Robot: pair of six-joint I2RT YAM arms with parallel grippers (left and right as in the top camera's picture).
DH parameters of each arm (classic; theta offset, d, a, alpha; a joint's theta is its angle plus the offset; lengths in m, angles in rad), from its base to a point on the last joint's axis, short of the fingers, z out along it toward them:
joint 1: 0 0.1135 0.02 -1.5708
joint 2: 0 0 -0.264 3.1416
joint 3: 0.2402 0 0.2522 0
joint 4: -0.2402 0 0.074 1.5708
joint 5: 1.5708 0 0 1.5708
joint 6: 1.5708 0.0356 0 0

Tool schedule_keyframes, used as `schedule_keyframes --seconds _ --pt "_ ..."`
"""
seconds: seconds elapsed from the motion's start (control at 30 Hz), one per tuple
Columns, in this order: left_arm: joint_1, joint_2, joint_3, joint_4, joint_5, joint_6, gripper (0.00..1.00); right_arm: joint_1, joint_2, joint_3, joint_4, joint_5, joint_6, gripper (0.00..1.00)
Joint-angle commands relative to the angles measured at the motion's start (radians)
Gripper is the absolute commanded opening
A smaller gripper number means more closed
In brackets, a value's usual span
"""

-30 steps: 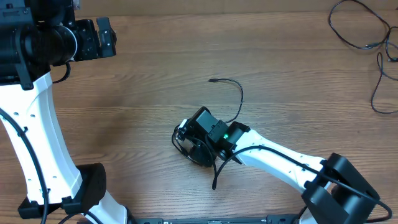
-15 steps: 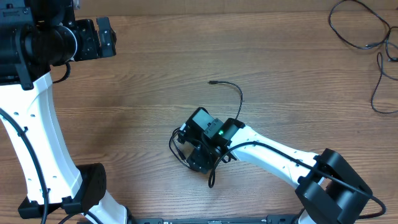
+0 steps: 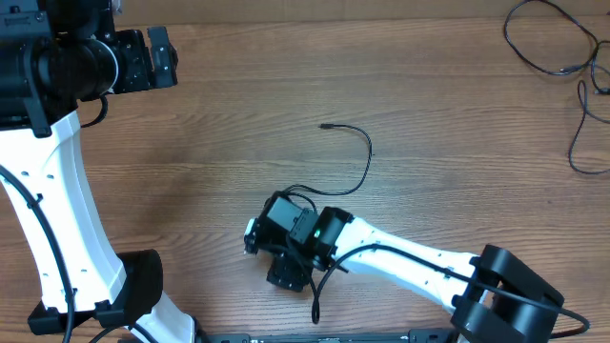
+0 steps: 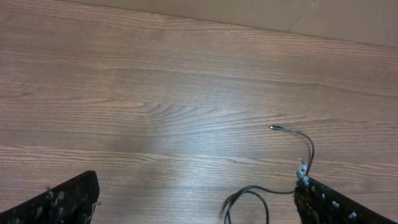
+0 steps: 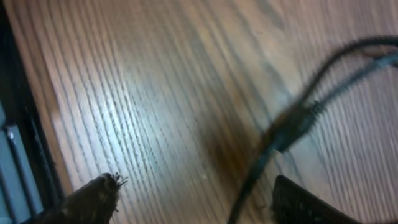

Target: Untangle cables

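While the right gripper (image 5: 196, 196), spread, straddles the cables (image 3: 368, 162), pinch 1 strand by its plug. The left gripper (image 4: 198, 180) hangs spread too

On the table (image 3: 191, 143), a cable (image 3: 368, 152) lies at the centre, running down to the right gripper (image 3: 267, 255) near the robot's edge. More cables (image 3: 548, 48) lie in the far right corner.
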Motion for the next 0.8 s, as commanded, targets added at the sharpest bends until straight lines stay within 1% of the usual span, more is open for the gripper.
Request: schedule_keyframes --seconds 0.0,0.1,0.13,0.33,0.4,0.47,0.57,0.63,0.77 --pt "0.004 -0.001 0.005 -0.002 -0.007 0.023 1.00 -0.004 -0.021 -0.040 0.028 0.041 -0.038 0.20" --pt "0.004 -0.001 0.005 -0.002 -0.007 0.023 1.00 -0.005 -0.019 -0.047 0.040 0.055 -0.039 0.10" --pt "0.004 -0.001 0.005 -0.002 -0.007 0.023 1.00 -0.005 -0.018 -0.047 0.040 0.055 -0.039 0.04" --pt "0.004 -0.001 0.005 -0.002 -0.007 0.023 1.00 -0.005 -0.015 -0.046 0.067 0.073 -0.038 0.04" --pt "0.004 -0.001 0.005 -0.002 -0.008 0.025 1.00 -0.005 -0.027 -0.014 0.056 0.074 -0.030 0.04" --pt "0.004 -0.001 0.005 -0.002 -0.010 0.054 1.00 -0.008 -0.066 0.072 0.006 0.084 -0.016 0.04" --pt "0.004 -0.001 0.005 -0.002 -0.047 0.057 1.00 -0.030 -0.147 0.232 -0.047 0.133 0.008 0.04" --pt "0.004 -0.001 0.005 -0.002 -0.049 0.061 1.00 -0.063 -0.212 0.373 -0.064 0.152 0.008 0.04" --pt "0.004 0.000 0.005 -0.002 -0.046 0.061 1.00 -0.127 -0.275 0.570 -0.121 0.152 0.032 0.04"
